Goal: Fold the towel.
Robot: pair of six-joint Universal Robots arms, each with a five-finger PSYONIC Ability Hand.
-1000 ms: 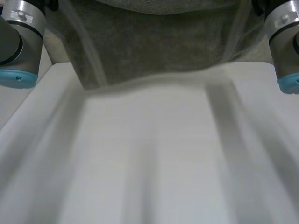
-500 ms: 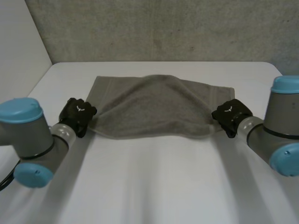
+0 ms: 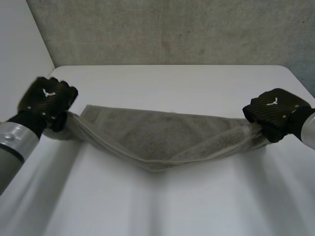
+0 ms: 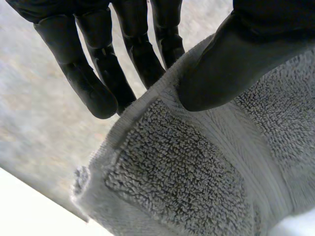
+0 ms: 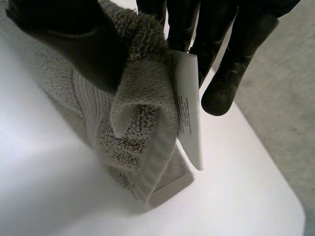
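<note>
The left hand (image 3: 47,101) pinches one end of the grey towel (image 3: 162,140) between thumb and fingers, at 9 o'clock. The right hand (image 3: 275,112), at 3 o'clock, clamps the opposite end beside a white label (image 5: 189,113). Between them the towel sags, doubled lengthwise, over the white table (image 3: 172,81).

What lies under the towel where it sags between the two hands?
White table shows around the towel, pinched at its ends by the left hand and right hand. The tabletop directly beneath is bare.
</note>
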